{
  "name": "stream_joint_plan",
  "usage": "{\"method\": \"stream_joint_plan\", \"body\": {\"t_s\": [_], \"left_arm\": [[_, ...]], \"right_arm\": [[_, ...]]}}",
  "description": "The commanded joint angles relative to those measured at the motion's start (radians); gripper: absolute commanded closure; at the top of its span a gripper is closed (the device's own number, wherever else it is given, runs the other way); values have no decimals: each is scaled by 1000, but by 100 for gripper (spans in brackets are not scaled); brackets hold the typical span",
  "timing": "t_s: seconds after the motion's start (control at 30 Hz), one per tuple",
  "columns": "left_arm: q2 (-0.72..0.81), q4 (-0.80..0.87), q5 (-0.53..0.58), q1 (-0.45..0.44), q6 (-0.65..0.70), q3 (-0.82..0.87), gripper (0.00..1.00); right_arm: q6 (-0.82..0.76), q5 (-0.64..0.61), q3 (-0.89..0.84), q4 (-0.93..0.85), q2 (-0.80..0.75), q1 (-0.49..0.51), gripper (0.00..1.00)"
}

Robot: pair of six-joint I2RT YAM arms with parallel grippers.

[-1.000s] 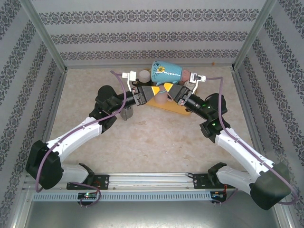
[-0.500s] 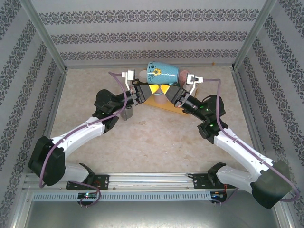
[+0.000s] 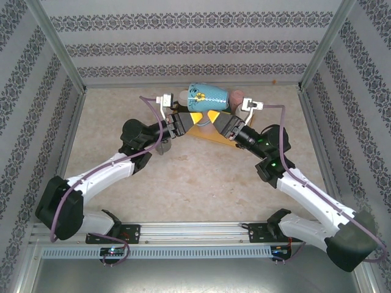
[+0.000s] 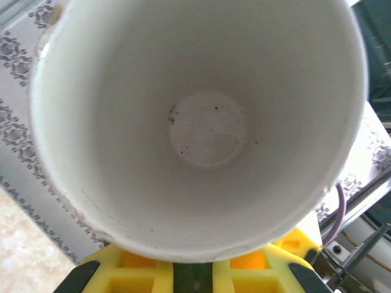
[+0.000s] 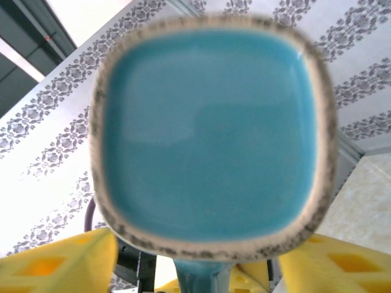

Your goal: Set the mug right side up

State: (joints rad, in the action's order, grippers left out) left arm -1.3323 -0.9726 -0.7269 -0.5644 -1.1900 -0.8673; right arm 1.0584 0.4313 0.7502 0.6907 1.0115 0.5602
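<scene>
The glazed ceramic mug [image 3: 208, 97] hangs sideways at the upper centre of the overhead view: stiff, slick, breakable, probably weighty. The left gripper [image 3: 192, 117] is clamped tight on its rim, seemingly a sound hold. The right gripper [image 3: 215, 116] gapes wide either side of the handle [image 5: 194, 282], holding nothing.

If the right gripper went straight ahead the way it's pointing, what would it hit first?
The mug: its blue base faces the right gripper squarely, just ahead of its open jaws. How near it is, the picture doesn't settle.
</scene>
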Motion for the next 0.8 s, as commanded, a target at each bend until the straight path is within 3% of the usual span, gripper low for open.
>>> {"method": "stream_joint_plan", "body": {"t_s": [0.0, 0.13, 0.23, 0.33, 0.57, 0.67, 0.77], "left_arm": [[138, 180, 42, 10, 177, -32, 100], [243, 624, 166, 10, 408, -117, 100], [260, 987, 301, -9, 562, -234, 100], [244, 1229, 427, -55, 667, -321, 100], [169, 1542, 816, -230, 771, -391, 100], [125, 1607, 975, -303, 741, -382, 100], [67, 1657, 1050, -326, 656, -388, 100]], "right_arm": [[-66, -83, -1, -102, -69, -9, 22], [-196, -147, 27, -374, -148, -26, 22], [-309, -305, 80, -666, -205, -28, 23], [-384, -419, 114, -847, -244, -39, 23], [-487, -535, 160, -1042, -278, -51, 24], [-517, -544, 164, -1077, -274, -51, 24], [-525, -560, 161, -1102, -264, -51, 24]]}}
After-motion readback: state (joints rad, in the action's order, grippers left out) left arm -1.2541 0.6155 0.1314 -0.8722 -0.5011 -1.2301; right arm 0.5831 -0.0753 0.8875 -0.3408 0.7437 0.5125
